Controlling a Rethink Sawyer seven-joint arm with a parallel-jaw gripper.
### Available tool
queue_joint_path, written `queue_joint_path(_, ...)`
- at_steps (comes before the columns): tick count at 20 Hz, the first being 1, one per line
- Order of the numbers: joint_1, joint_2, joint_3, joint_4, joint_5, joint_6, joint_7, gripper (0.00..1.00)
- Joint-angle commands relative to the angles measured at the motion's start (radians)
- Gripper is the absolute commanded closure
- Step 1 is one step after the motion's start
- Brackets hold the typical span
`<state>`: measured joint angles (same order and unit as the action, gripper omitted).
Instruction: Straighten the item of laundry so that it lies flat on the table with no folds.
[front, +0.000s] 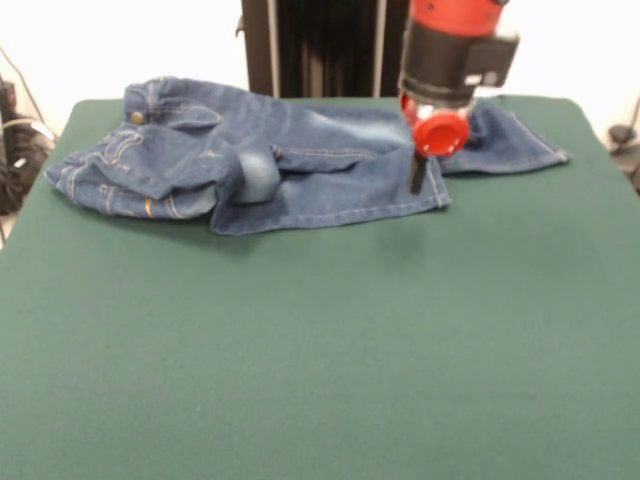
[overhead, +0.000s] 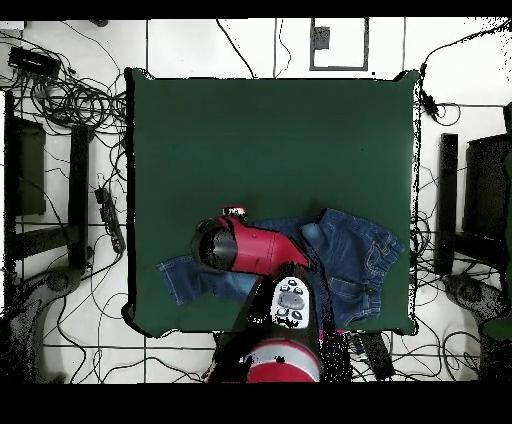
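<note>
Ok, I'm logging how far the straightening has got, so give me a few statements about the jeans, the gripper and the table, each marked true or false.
1. The jeans lie completely flat with no folds. False: the waist end is bunched and folded over, and one leg lies across the other.
2. The gripper is down at the hem end of the legs. True.
3. The jeans sit in the middle of the table. False: they lie along the edge nearest the robot, and most of the green top is bare.
4. Both leg hems can be seen in the front view. True.
5. The jeans hang over a table edge. False: in the overhead view they lie wholly on the top.
</note>
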<state>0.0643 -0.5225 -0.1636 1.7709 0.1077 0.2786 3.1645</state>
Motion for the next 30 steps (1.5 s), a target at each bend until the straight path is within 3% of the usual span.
queue_joint_path(1, 0.0, -0.136, 0.151, 0.019, 0.108, 0.234, 0.076, 1.0)
queue_joint_path(4, -0.012, -0.139, 0.166, 0.032, 0.128, 0.204, 0.064, 1.0)
queue_joint_path(8, 0.001, -0.027, 0.16, -0.016, 0.144, 0.075, 0.088, 1.0)
queue_joint_path(13, 0.028, 0.047, 0.132, -0.034, 0.157, -0.004, 0.111, 1.0)
queue_joint_path(14, 0.059, 0.062, 0.084, -0.057, 0.135, 0.035, 0.089, 0.0)
queue_joint_path(23, 0.065, 0.059, 0.062, -0.029, 0.113, 0.05, 0.061, 0.0)
queue_joint_path(30, 0.047, -0.028, 0.09, 0.101, 0.091, 0.069, 0.031, 0.0)
